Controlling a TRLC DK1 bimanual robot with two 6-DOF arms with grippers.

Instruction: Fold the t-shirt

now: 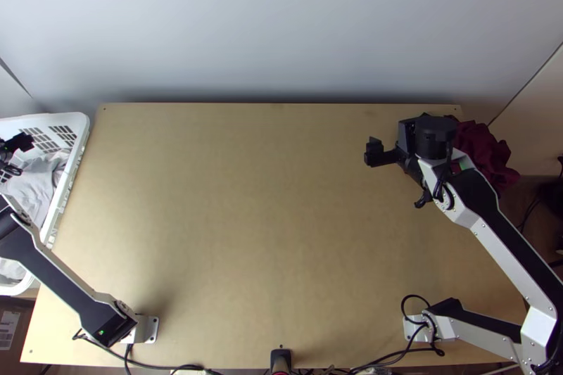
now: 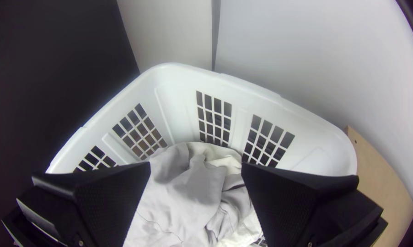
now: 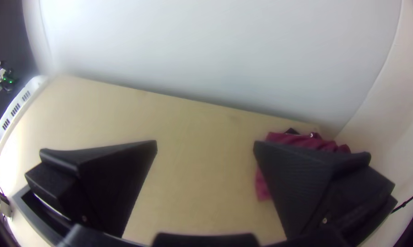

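Two arms serve a light wooden bench (image 1: 267, 234): the left arm (image 1: 63, 280), its base near the lower left corner in the top view, and the right arm (image 1: 510, 241), its base near the lower right. The left end effector (image 1: 20, 141) is at the far part of a white basket (image 1: 83, 125), which stands beside the bench's left edge; in the left wrist view its wide black fingers (image 2: 110, 196) stand well apart, with light grey cloth (image 2: 188, 192) visible between them. Whether they touch it cannot be told. This cloth lies loosely bunched in the basket, together with off-white cloth (image 2: 229, 160). The right end effector (image 1: 408, 143) is over the bench near its far right corner, its two fingers likewise spread, with bare wood visible between them. Maroon cloth (image 1: 485, 150) lies bunched at that corner, partly behind one finger in the right wrist view. Which cloth is the t-shirt cannot be told from the visible folds. Black cables (image 1: 380, 361) run along the bench's near edge.
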